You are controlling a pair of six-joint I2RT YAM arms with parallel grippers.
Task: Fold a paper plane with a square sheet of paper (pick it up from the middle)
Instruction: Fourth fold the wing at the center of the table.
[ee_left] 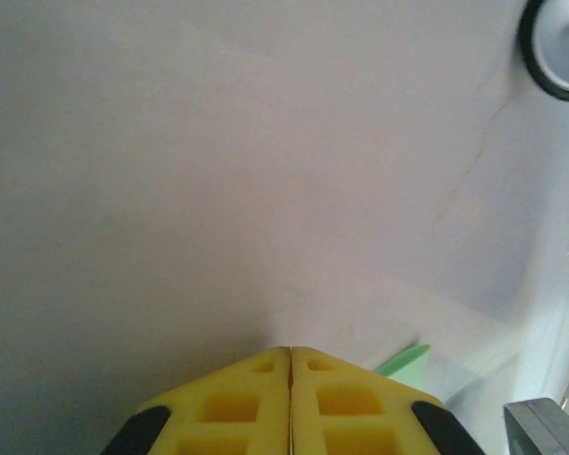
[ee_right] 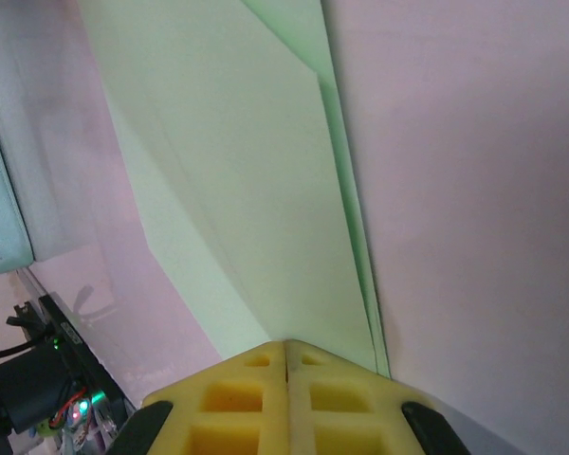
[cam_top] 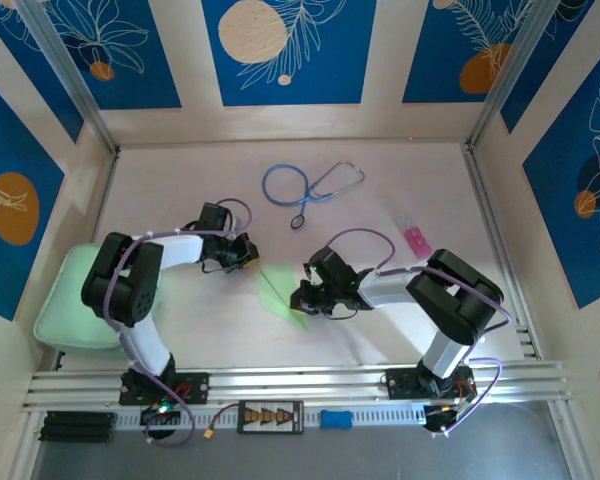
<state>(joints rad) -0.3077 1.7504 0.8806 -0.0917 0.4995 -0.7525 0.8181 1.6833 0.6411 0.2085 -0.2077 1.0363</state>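
From above, your pale table (cam_top: 380, 160) carries the folded paper (cam_top: 280, 288) at its middle, between left gripper (cam_top: 250, 256) and right gripper (cam_top: 302, 298). In your left wrist view, the left gripper (ee_left: 290, 353) is closed and empty, with the paper (ee_left: 405, 360) just beside it. In your right wrist view, the right gripper (ee_right: 286, 346) is closed with its tips at the paper (ee_right: 237, 190); you cannot tell whether it is pinched.

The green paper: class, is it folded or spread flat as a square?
Folded: the green paper shows overlapping layers with creased edges, forming a narrow wedge.
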